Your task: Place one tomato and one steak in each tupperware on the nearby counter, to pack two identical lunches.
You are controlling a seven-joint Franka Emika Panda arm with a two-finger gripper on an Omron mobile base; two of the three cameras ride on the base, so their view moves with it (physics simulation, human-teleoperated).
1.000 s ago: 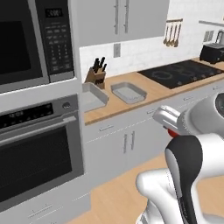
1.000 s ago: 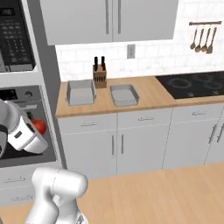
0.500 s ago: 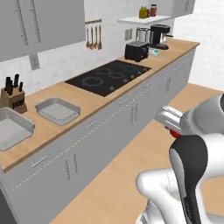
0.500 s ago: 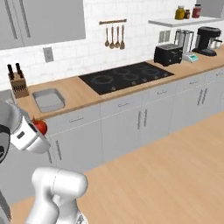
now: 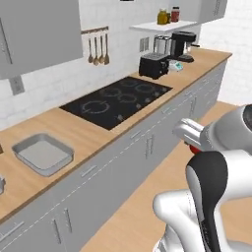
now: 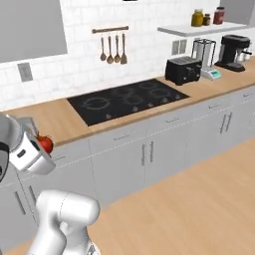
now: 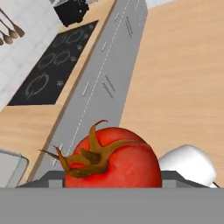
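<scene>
A red tomato (image 7: 114, 158) sits pinched in the robot's gripper (image 7: 114, 177), its brown-green stem (image 7: 89, 154) pointing toward the hand camera, held out over the wood floor (image 7: 175, 78) in front of the pale grey drawer fronts (image 7: 103, 83). From the right base camera the tomato (image 6: 46, 144) peeks from behind the white wrist, level with the counter (image 6: 47, 119) edge. One grey tupperware (image 5: 43, 154) lies on the counter (image 5: 93, 135) to the left of the black stovetop (image 5: 118, 97), holding nothing visible. Farther along stand a black toaster (image 6: 183, 70) and a coffee machine (image 6: 233, 52), with utensils (image 6: 112, 49) hanging on the tiled wall.
</scene>
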